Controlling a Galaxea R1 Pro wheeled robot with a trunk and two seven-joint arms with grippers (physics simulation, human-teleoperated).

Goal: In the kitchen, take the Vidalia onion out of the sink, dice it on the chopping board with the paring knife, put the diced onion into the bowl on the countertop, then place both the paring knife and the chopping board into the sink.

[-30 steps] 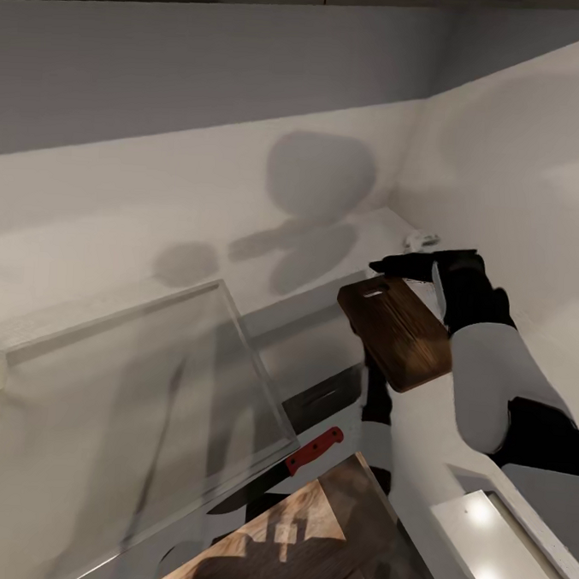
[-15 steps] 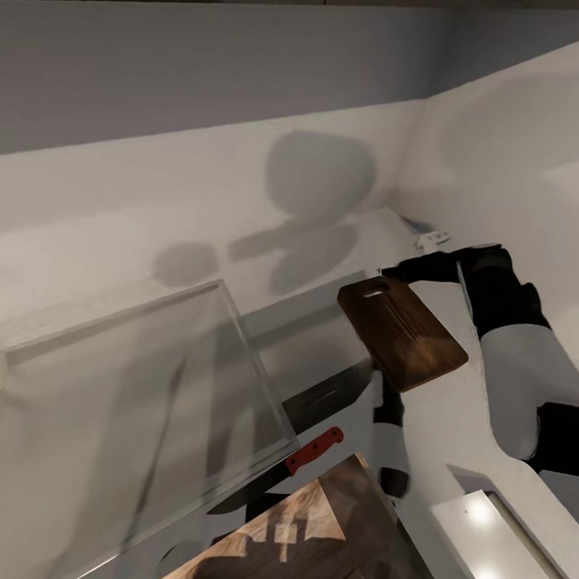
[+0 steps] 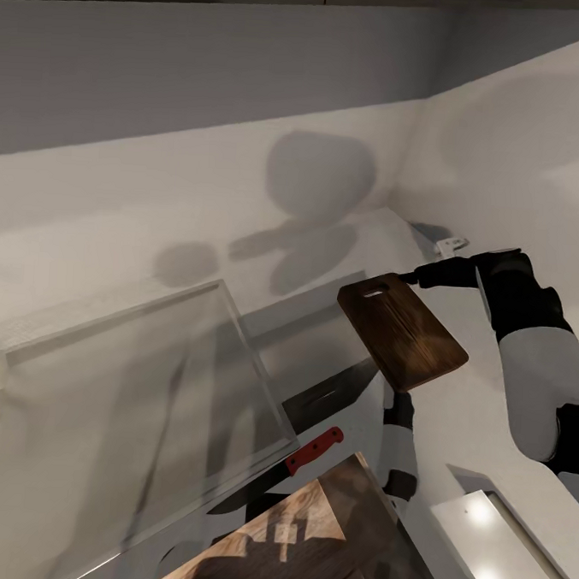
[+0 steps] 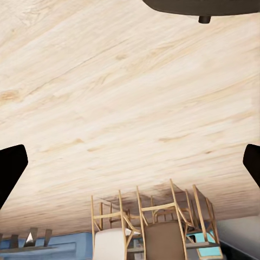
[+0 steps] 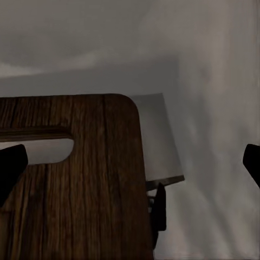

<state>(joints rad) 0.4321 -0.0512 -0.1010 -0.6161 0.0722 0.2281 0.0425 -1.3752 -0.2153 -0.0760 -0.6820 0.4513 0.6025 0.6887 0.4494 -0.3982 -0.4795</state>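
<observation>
While the right arm reached out over the countertop (image 3: 454, 394), its gripper (image 3: 413, 277) sat just off the slotted short end of the chopping board (image 3: 403, 331). The right wrist view showed the fingertips spread wide, well clear of each other, with the board (image 5: 81, 179) lying between and below them and nothing pinched. That board appeared to hover or tilt above the grey worktop, its long axis running from the handle slot (image 3: 375, 292) near the claw away toward the robot's body, so the slot end was the end nearest the right gripper. The left gripper (image 4: 130, 162) hung open too, its view looking at pale wood flooring and stacked chairs, far from any of this; the right arm was plainly the nearer one.

Closer to the robot lay the paring knife (image 3: 312, 451), red handle up on the edge of a glass-like pane (image 3: 146, 401), beside a second, lighter wooden board (image 3: 308, 539). To my eye, any regrasp would turn on closing over that slotted end. No brand, label or writing could be read anywhere.
</observation>
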